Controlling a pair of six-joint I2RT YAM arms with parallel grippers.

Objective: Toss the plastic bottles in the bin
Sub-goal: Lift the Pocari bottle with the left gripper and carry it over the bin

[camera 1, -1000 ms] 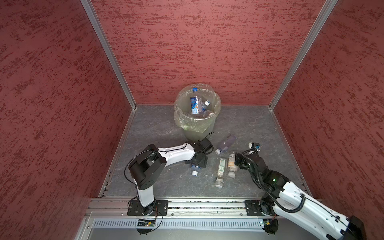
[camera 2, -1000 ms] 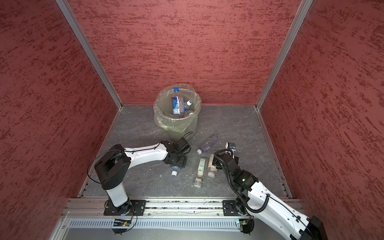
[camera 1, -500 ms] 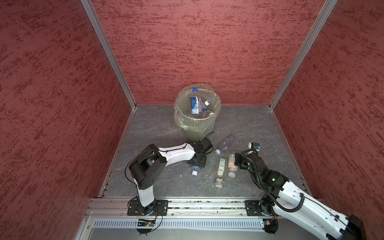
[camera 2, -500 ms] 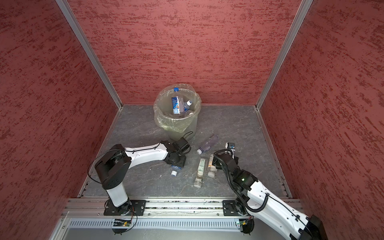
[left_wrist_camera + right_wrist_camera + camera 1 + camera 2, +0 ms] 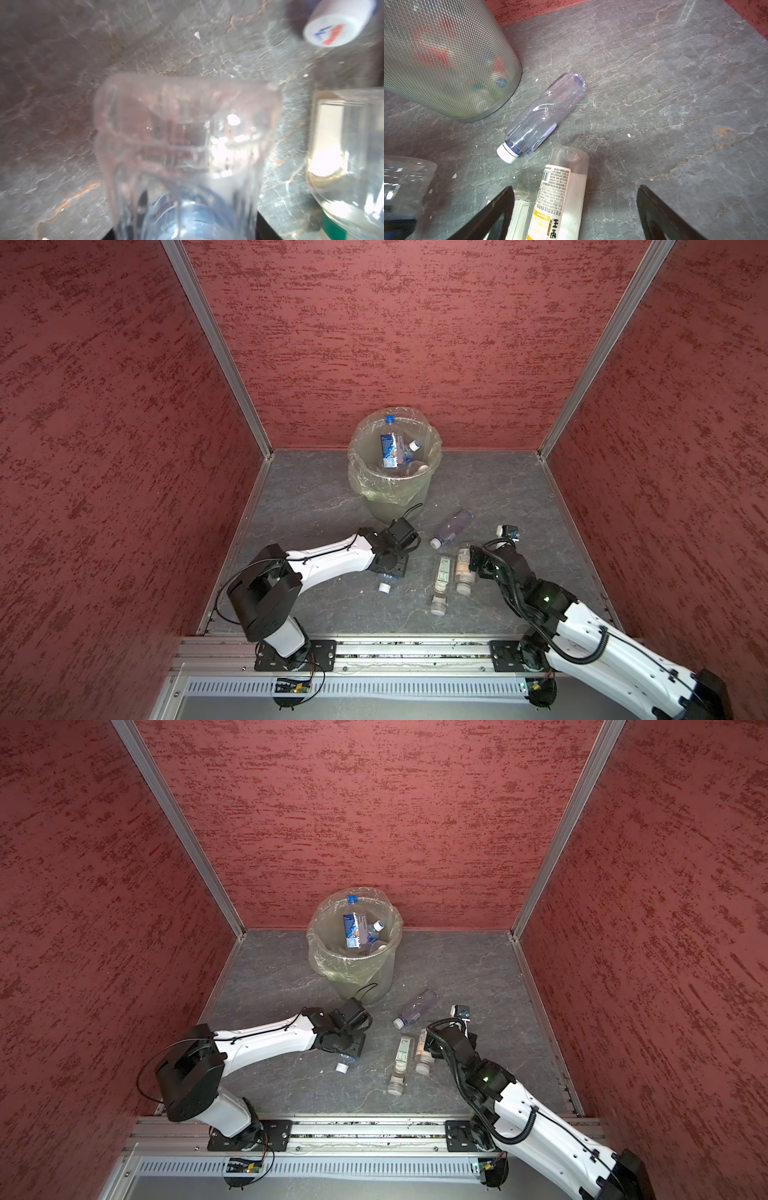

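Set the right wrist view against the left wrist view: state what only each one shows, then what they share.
Only the right wrist view shows the bin, a bluish bottle with a white cap lying near it, the yellow-labelled bottle lying inside the open right gripper, and a strip of red wall.

Only the left wrist view shows a white cap with a red-and-blue mark, and a green label on a bottle.

Both show the grey stone floor with bottles lying on it. Both also show the clear bottle that fills the middle of the left wrist view, at the left edge of the right one.
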